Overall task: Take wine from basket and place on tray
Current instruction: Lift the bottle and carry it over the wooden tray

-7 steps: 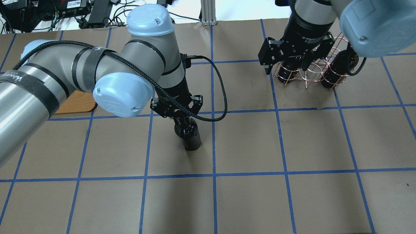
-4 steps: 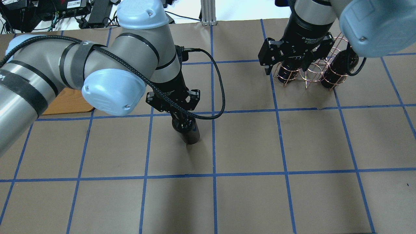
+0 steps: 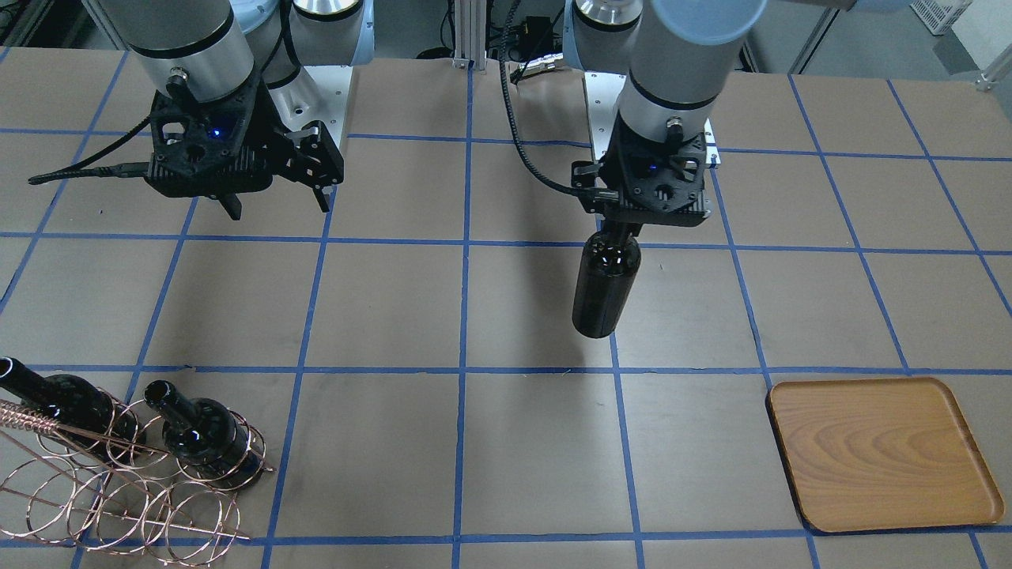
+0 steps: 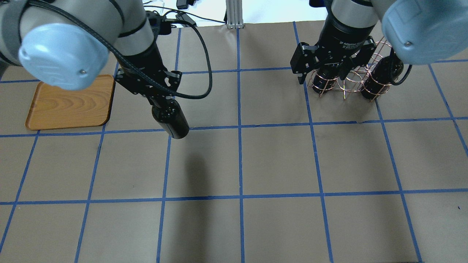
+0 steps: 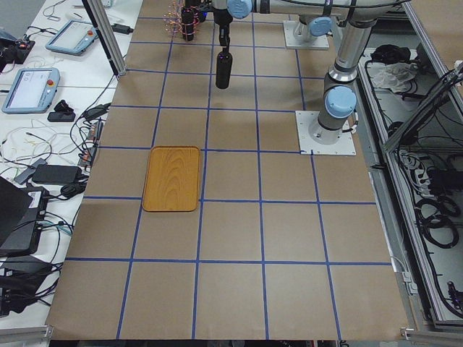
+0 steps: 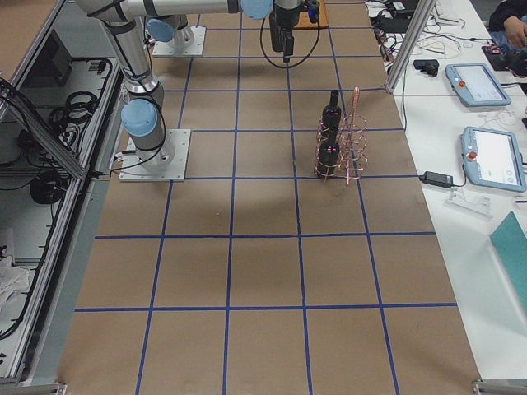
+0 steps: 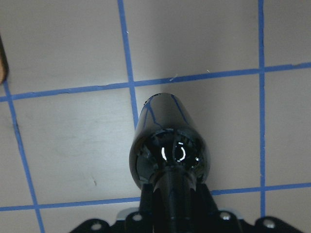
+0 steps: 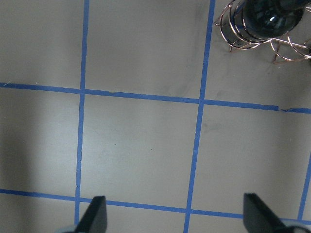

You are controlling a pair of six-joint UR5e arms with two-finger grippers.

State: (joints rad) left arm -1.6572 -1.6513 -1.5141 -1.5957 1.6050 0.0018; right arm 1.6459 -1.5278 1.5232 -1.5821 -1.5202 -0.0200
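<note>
the left gripper [image 3: 624,231] was clamped on the neck of the wine [image 3: 605,288]. the bottle hung upright, base down, clear of the table, between the basket [image 3: 118,494] and the tray [image 4: 69,104] and nearer the tray. the right gripper [image 3: 278,204] had its fingers apart, held nothing, and was on the basket's side.

against the overhead view one second before, the bottle had travelled from beside the centre line toward the tray. the left arm no longer covered the tray. the right gripper had not moved. the carry appeared still early, with lowering and release outstanding.

the front-facing view showed the two other bottles [image 3: 202,435] standing in the basket rings, where the overhead view hid them partly behind the right arm. the left wrist view showed only a sliver of the tray.
</note>
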